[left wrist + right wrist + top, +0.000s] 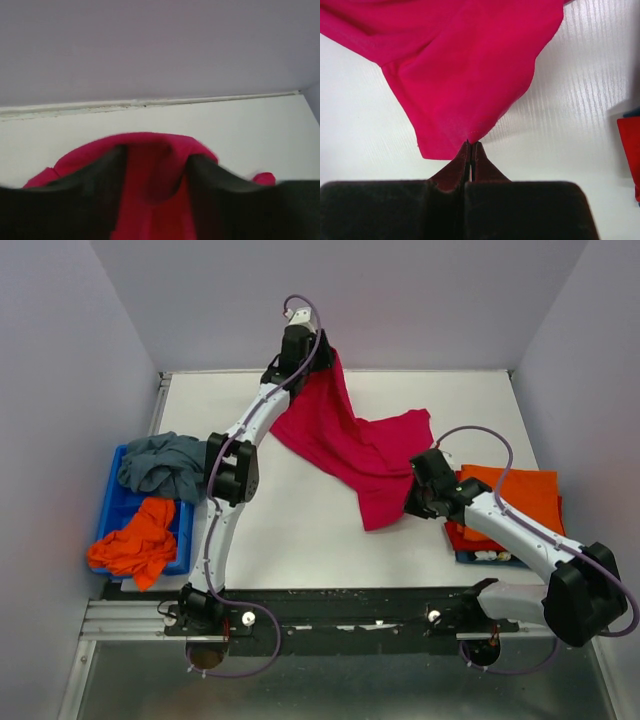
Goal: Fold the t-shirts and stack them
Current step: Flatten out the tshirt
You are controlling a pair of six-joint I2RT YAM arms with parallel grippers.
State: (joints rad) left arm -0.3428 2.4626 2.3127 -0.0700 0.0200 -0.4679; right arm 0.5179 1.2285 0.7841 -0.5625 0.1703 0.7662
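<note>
Bin [112, 505], left edge of counter [300, 540]: grey shirt [160, 465] and orange shirt [135, 540] crumpled, unfolded.
Left tool [155, 160]: opening on pink shirt [350, 445], raised at the far edge.
Right tool [471, 145]: pinched together on its near corner.
Stack [520, 495], right edge: folded orange shirts.
Progress: probably about halfway, three shirts left.

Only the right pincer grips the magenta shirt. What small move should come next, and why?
Probably close the left pincer on the shirt, then draw the right pincer slightly toward the near edge, away from the left pincer. Only the right grips the magenta t-shirt, which sags bunched and twisted between them. Tension would spread it for laying flat.
</note>
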